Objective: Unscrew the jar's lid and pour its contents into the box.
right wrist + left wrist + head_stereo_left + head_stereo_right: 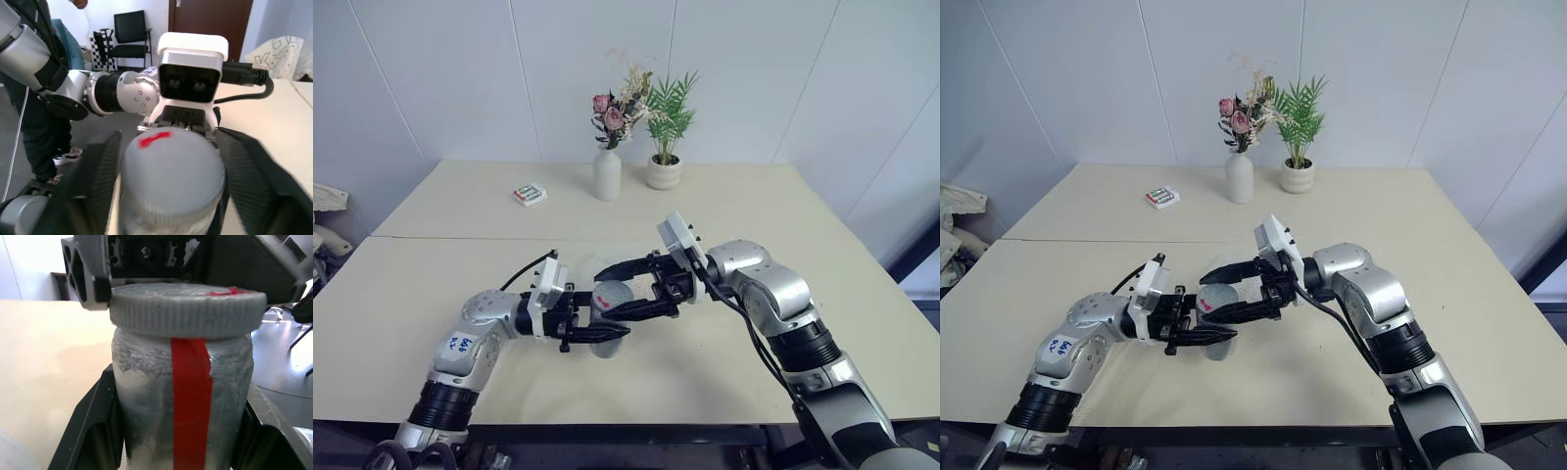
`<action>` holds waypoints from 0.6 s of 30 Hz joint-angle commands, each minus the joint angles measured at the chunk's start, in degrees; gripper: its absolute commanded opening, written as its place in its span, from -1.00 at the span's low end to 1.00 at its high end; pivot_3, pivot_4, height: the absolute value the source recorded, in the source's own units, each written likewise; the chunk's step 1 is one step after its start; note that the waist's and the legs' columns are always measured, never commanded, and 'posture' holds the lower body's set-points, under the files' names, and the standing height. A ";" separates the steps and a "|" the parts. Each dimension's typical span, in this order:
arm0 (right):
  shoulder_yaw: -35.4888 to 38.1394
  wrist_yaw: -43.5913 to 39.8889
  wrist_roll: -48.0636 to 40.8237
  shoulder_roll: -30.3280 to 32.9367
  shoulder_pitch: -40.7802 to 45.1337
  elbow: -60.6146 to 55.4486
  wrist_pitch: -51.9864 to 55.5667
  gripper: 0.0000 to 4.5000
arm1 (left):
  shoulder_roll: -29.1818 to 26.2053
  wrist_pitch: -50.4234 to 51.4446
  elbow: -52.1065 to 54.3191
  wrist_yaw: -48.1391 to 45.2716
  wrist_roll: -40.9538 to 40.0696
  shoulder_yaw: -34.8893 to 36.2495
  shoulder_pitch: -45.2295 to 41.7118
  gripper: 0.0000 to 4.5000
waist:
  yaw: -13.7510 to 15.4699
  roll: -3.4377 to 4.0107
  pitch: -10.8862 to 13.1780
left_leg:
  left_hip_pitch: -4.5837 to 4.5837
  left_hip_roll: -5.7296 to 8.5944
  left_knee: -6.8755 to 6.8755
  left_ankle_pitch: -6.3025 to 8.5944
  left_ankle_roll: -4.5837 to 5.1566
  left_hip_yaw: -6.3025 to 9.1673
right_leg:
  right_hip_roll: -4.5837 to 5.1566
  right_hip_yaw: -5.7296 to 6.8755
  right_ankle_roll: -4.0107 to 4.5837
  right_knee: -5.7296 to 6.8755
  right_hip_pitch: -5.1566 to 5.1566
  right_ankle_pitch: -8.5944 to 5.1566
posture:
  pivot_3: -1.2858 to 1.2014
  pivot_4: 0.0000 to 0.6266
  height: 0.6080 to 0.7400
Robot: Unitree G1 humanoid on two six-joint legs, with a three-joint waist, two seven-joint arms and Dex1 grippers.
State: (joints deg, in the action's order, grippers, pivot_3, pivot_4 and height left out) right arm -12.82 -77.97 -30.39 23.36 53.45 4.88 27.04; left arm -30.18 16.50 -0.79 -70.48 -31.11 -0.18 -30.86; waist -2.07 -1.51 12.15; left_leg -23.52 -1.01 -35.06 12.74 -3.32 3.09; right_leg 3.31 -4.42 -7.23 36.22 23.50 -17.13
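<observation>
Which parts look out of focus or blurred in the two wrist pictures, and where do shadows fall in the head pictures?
Left wrist view: the jar and its lid are sharp, the table behind is soft. Right wrist view: the lid is close and soft-edged, the room behind is clearer. Left eye view: even light, only a faint shadow on the table beneath the jar.

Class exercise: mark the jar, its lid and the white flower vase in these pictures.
jar (pixel 188 396): left wrist view, on the red strip down its side.
lid (pixel 171 178): right wrist view, on its flat top.
white flower vase (pixel 607 176): left eye view, on its body.
</observation>
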 commanded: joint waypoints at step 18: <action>3.39 2.94 -0.30 -3.23 0.14 0.76 -3.17 0.98 | -0.22 2.06 2.59 -0.09 -1.98 1.95 0.48 -0.05 | 0.09 0.00 0.00 | 0.01 0.01 -0.04 -0.01 -0.01 0.00 | 0.00 -0.01 0.00 0.07 0.00 0.00 | 0.03 -0.52 1.00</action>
State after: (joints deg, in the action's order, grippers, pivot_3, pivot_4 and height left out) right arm -11.13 -75.72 -30.17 20.60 52.96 6.18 24.88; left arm -30.25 18.70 -0.55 -70.21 -31.71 1.22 -30.73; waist -1.98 -1.51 12.15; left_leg -23.50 -1.01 -35.09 12.73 -3.32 3.09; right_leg 3.31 -4.43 -7.23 36.31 23.49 -17.13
